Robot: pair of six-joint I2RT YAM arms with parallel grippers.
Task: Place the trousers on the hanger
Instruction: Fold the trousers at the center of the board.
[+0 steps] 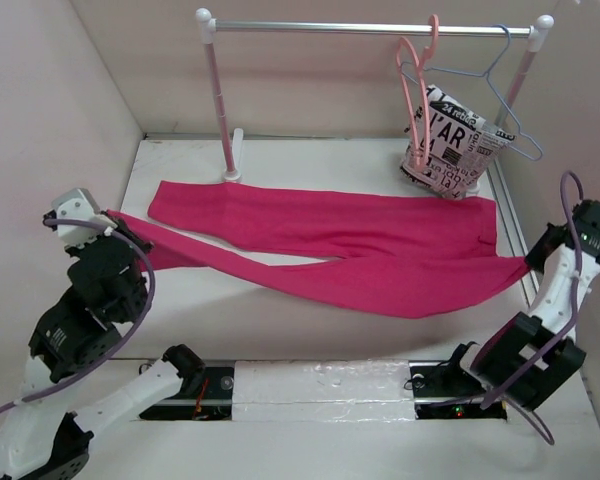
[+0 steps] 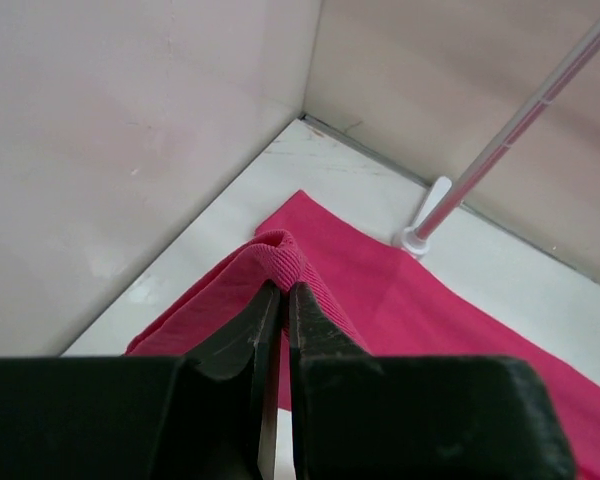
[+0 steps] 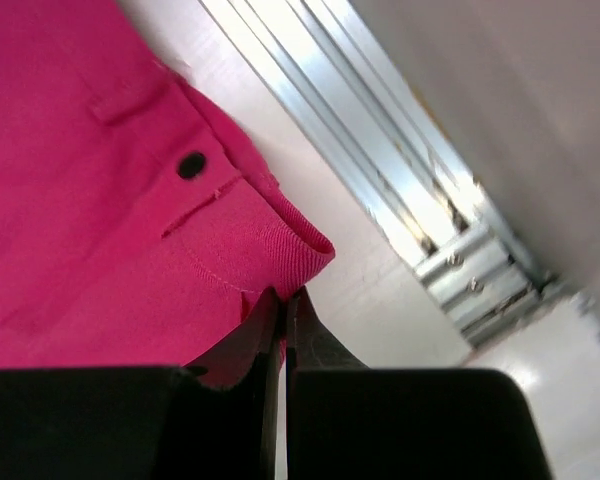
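Note:
The magenta trousers (image 1: 340, 240) lie spread across the table, legs pointing left, waist at the right. My left gripper (image 1: 115, 217) is shut on the end of the near leg, with a fold of pink cloth (image 2: 275, 262) pinched at its tips (image 2: 283, 290). At the waistband corner my right gripper (image 1: 528, 264) is shut too, the hem (image 3: 280, 255) caught between its jaws (image 3: 284, 296); a dark button (image 3: 191, 165) shows on the waist. The salmon-pink hanger (image 1: 417, 70) hangs on the rail (image 1: 370, 29) at the back right.
A light-blue wire hanger (image 1: 502, 90) hangs in front of a white bag with black lettering (image 1: 452, 145) beside the pink hanger. The rail's left post (image 1: 222, 110) stands on the table behind the trousers. Walls close in on the left, back and right.

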